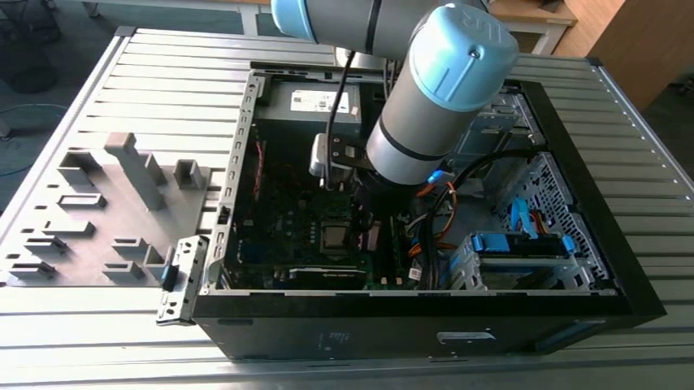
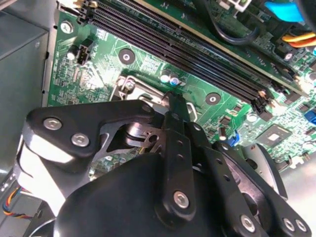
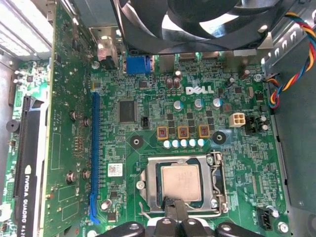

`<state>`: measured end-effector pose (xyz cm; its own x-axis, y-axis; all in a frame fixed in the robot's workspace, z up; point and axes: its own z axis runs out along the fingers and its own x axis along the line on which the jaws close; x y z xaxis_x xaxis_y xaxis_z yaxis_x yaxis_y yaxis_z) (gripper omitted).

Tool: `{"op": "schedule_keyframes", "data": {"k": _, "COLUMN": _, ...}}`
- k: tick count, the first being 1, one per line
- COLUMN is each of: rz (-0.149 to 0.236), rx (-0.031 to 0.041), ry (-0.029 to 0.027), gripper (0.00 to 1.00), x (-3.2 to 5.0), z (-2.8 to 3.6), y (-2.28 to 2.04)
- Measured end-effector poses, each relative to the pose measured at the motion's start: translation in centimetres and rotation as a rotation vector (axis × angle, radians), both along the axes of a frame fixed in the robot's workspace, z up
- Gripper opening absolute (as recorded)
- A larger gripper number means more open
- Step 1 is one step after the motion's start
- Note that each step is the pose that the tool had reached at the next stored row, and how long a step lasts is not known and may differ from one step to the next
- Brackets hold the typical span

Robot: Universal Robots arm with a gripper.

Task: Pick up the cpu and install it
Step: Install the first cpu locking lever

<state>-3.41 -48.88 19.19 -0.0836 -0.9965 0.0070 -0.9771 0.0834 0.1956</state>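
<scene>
open PC case (image 1: 639, 305), green mobo (image 3: 232, 148), grey tray (image 1: 97, 219)

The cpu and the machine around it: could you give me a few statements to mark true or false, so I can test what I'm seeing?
1. The cpu lies flat inside the socket frame on the green motherboard. True.
2. The end effector is lifted far above the computer case. False: in the exterior view the arm reaches down inside the open case, and in the first wrist view the tip sits right at the cpu's edge.
3. A grey tray with raised blocks sits outside the case, at the exterior view's left. True.
4. The cpu is resting on that grey tray. False: it is in the motherboard socket.
5. A fan with dark blades is mounted near the motherboard. True.
</scene>
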Motion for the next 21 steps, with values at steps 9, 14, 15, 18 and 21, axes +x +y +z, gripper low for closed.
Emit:
{"op": "schedule_keyframes", "data": {"k": 9, "rz": 0.001, "rx": 0.0003, "ry": -0.0002, "gripper": 0.11, "x": -0.07, "z": -0.02, "y": -0.06}}
{"op": "schedule_keyframes", "data": {"k": 14, "rz": -0.014, "rx": -0.0001, "ry": -0.0002, "gripper": 0.11, "x": -0.09, "z": -0.04, "y": -0.06}}
{"op": "schedule_keyframes", "data": {"k": 15, "rz": -0.014, "rx": -0.0002, "ry": -0.0001, "gripper": 0.11, "x": -0.10, "z": -0.04, "y": -0.06}}
{"op": "schedule_keyframes", "data": {"k": 18, "rz": -0.014, "rx": 0.0003, "ry": -0.0002, "gripper": 0.11, "x": -0.10, "z": -0.04, "y": -0.06}}
{"op": "schedule_keyframes", "data": {"k": 21, "rz": -0.014, "rx": 0.0028, "ry": -0.0001, "gripper": 0.11, "x": -0.11, "z": 0.02, "y": -0.06}}
